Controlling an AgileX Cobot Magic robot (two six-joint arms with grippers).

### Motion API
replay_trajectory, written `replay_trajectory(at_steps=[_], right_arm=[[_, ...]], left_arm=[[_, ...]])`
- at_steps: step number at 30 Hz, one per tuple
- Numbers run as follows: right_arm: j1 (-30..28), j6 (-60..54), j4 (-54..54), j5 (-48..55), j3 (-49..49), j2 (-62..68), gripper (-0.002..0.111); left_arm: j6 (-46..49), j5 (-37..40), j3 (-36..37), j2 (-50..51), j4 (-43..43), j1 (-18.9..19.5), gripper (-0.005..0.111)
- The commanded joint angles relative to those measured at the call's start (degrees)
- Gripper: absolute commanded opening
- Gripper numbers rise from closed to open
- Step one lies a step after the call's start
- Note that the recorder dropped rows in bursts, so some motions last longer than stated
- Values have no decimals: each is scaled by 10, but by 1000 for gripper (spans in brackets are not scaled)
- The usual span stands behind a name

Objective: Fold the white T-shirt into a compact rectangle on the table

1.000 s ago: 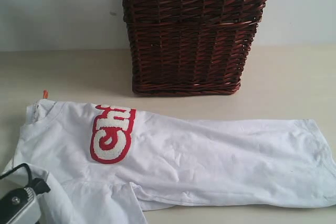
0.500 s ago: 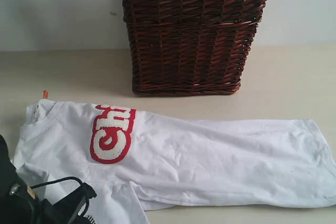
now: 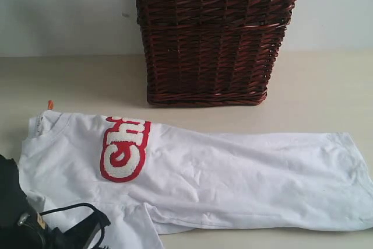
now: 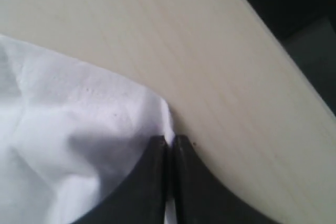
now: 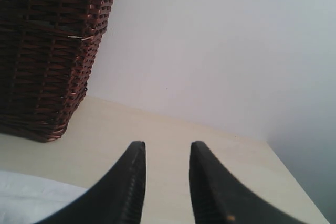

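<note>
The white T-shirt [image 3: 233,179] lies flat across the table [image 3: 315,91], collar to the left, with red-outlined lettering [image 3: 123,150] and a small orange tag [image 3: 50,104]. My left arm [image 3: 26,225] is low over the shirt's near-left sleeve corner. In the left wrist view my left gripper [image 4: 170,139] is shut on the shirt's edge [image 4: 79,129], and a sliver of white cloth shows between the fingers. My right gripper [image 5: 167,148] is open above bare table with nothing between its fingers. It is out of the exterior view.
A dark brown wicker basket [image 3: 213,36] stands at the back centre against a pale wall, and it also shows as the basket [image 5: 42,51] in the right wrist view. The table's front edge [image 4: 283,61] runs close to the left gripper.
My left arm swung in over the shirt's near-left sleeve corner, and its gripper closed on the cloth edge. The shirt's body and the right gripper have not moved.
</note>
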Motion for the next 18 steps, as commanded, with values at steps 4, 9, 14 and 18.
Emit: replay_trajectory(at_steps=[4,9,14,18], right_arm=[[-2,2,1,-4,3,-3,30],[-2,2,1,-4,3,-3,30],[-2,2,1,-4,3,-3,30],[-2,2,1,-4,3,-3,30]], left_arm=[[-27,-26,0,-68,-22,66,0],[-31,-8,-22,-117,-59,139,0],[-48,74,-51,-138,-71,197,0],[-70,100,-80,-146,-71,223,0]])
